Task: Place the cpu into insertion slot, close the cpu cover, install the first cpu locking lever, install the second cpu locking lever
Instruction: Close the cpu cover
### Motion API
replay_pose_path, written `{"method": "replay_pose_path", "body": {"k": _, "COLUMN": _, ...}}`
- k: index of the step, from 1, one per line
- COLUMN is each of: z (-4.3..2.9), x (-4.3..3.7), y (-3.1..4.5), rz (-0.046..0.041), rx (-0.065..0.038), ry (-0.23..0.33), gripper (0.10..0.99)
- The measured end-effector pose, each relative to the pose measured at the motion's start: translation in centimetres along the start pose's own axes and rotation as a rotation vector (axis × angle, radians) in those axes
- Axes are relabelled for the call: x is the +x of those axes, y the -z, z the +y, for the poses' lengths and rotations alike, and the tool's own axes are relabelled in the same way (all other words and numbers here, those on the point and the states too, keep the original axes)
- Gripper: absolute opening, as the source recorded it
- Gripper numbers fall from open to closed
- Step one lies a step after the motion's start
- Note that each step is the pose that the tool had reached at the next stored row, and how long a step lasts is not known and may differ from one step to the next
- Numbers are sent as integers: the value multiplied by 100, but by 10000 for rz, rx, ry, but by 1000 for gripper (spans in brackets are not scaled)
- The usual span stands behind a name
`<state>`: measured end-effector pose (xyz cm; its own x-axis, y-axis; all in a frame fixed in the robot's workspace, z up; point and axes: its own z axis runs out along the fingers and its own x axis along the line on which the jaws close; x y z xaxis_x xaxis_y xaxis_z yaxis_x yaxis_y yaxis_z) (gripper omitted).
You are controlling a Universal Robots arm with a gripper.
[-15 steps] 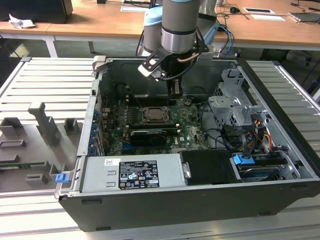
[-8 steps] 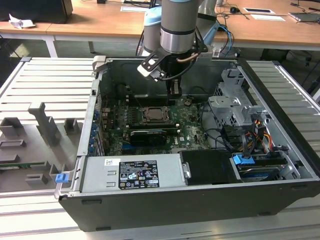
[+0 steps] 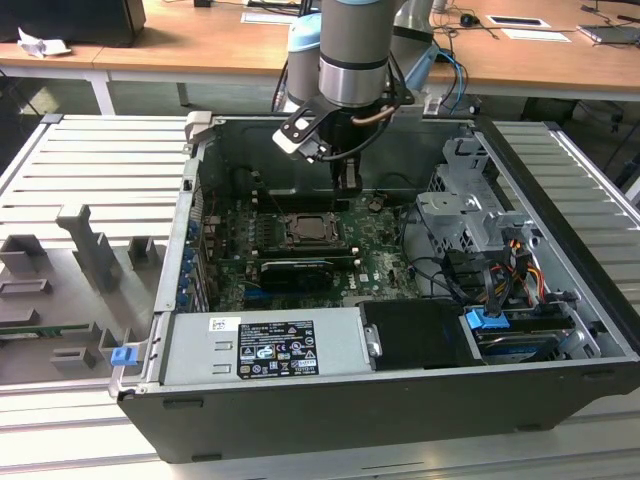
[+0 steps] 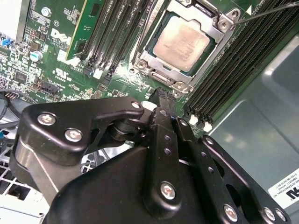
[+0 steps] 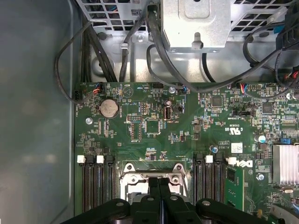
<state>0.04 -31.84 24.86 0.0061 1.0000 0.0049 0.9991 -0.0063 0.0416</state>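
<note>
Slatted metal table (image 3: 90, 160) with an open computer case (image 3: 300, 410); the gripper (image 4: 160, 92) hangs over the motherboard (image 4: 56, 60).
The cpu (image 4: 182, 41) already lies in the insertion slot (image 3: 316, 232), with the cpu cover (image 4: 152, 56) down around it. The gripper's fingers (image 4: 163, 116) are pressed together and hold nothing, their tips just beside the slot's rim. I judge the cpu light, stiff and fragile underneath; it should be taken by its edges.
</note>
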Motion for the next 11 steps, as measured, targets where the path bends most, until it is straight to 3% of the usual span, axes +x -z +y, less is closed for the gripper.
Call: {"method": "replay_pose_path", "body": {"k": 11, "z": -58, "x": 0, "y": -1, "rz": 0, "rx": 0, "ry": 0, "gripper": 106}}
